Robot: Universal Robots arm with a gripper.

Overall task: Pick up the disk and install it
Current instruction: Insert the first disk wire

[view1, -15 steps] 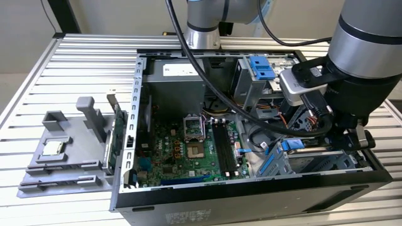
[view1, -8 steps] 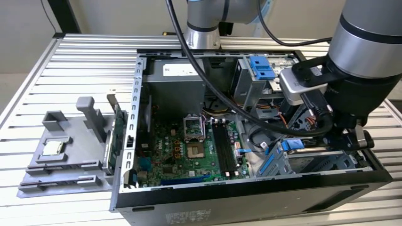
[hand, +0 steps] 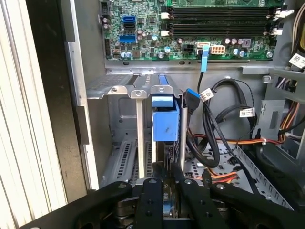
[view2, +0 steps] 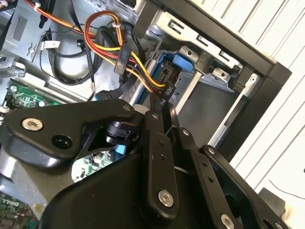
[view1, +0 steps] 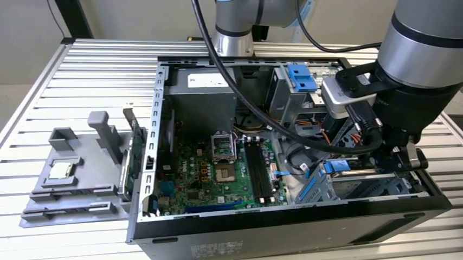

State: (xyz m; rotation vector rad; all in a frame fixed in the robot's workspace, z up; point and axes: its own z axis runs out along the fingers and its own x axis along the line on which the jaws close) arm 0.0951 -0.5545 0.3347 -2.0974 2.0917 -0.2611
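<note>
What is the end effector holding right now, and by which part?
A black cable connector, by its body. The end effector sits at the drive cage, close to the blue-railed disk; the connector is pinched between its fingers.

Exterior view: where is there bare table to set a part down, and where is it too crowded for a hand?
Bare slats of the silver slatted table lie beyond the grey plastic fixture, on the exterior view's left of the open black computer case. Crowded: the case corner around the black cables.

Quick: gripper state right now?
Gripper: closed on a black cable connector; it sits at the drive bay, right by the disk.
</note>
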